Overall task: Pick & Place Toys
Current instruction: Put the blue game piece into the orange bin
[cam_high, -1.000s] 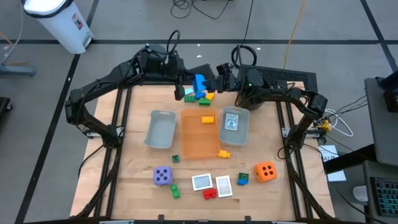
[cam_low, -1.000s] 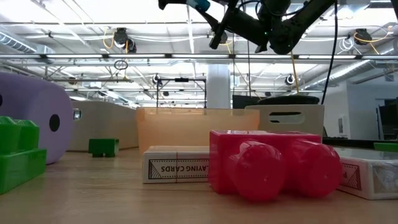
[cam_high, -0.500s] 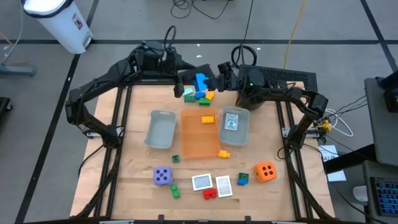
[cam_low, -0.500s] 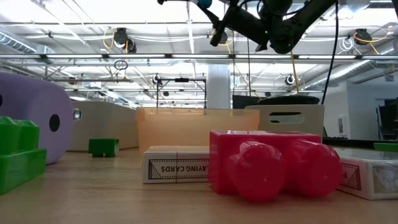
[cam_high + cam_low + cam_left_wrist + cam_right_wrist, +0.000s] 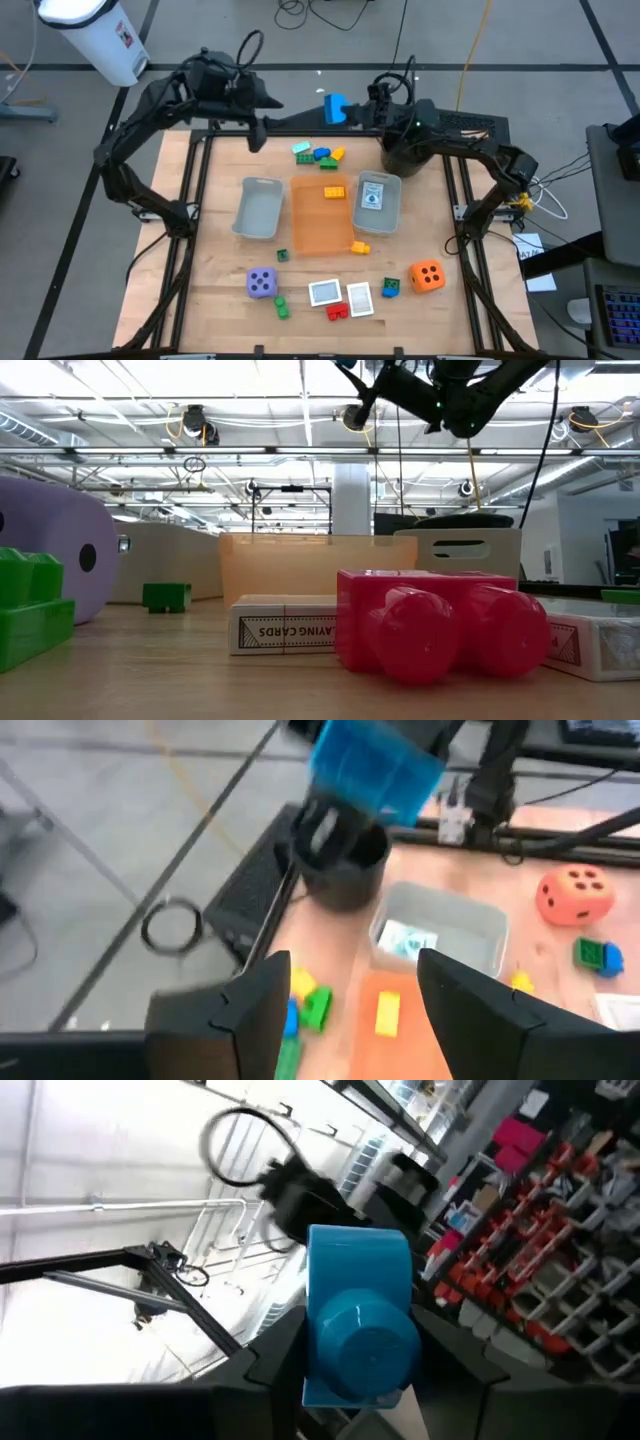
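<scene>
Your right hand (image 5: 343,108) pinches the blue brick (image 5: 335,107) aloft beyond the orange tray (image 5: 322,215), left hand (image 5: 345,1010) spread empty nearby; next, I'd carry it over that tray and release.

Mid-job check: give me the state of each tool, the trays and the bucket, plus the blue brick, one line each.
Left tool: open, empty, raised by the table's far left.
Right tool: shut on blue brick.
Blue brick: held off the table, near the far edge.
Grey tray on the left: upright, empty.
Orange tray: upright, one yellow brick inside.
Grey tray on the right: upright, holds a card.
Black bucket: upright.
</scene>
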`<state>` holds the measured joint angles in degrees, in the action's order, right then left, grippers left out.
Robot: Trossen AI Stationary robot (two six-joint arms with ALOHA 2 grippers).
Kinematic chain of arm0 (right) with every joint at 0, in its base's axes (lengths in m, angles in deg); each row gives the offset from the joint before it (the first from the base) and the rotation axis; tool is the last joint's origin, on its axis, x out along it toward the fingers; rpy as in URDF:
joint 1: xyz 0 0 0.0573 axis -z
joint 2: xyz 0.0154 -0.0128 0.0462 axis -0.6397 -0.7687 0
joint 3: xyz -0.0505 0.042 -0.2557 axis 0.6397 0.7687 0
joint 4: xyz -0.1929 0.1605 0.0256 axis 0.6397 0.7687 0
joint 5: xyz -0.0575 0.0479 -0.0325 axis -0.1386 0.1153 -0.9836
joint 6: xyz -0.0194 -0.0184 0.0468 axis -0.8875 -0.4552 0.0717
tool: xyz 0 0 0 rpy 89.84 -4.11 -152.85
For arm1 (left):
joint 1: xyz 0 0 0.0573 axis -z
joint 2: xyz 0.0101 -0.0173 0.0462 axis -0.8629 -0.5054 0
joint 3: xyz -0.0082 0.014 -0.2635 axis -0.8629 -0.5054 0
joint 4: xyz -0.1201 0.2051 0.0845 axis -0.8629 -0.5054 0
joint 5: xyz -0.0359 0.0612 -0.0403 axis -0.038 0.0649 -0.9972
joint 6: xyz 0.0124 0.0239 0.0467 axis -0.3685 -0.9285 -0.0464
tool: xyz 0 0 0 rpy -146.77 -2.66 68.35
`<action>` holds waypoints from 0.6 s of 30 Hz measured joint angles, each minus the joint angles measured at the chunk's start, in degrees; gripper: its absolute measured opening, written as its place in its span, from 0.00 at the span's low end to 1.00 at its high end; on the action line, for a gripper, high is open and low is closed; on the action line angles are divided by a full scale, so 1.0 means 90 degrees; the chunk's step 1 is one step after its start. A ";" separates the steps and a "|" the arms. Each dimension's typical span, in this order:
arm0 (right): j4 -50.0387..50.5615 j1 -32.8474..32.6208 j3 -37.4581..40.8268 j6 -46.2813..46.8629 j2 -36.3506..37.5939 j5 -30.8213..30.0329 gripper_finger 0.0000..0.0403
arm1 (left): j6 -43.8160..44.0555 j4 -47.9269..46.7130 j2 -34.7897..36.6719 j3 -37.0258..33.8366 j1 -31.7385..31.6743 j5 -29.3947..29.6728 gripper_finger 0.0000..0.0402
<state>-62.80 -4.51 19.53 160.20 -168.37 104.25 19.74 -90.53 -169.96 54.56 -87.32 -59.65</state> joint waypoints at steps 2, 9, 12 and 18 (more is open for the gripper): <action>0.0495 0.0045 -0.0175 -0.0277 0.0163 0.0099 0.35 | 0.0166 -0.0015 0.0149 -0.0107 -0.0140 -0.0138 0.54; 0.4428 -0.0120 -0.1615 -0.2863 0.0373 0.0707 0.35 | 0.0542 0.0658 0.0663 -0.1257 -0.0579 -0.1509 0.47; 0.6169 -0.0263 -0.2243 -0.4156 0.0378 0.0806 0.35 | 0.0781 0.1088 0.0991 -0.2067 -0.0697 -0.1598 0.45; 0.8364 -0.0682 -0.2642 -0.5991 0.0335 0.0211 0.35 | 0.1396 0.2407 0.1605 -0.3840 -0.0717 -0.2006 0.43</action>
<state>12.47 -10.64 -4.25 106.28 -165.36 106.15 32.30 -68.86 -155.52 20.00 -93.77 -77.70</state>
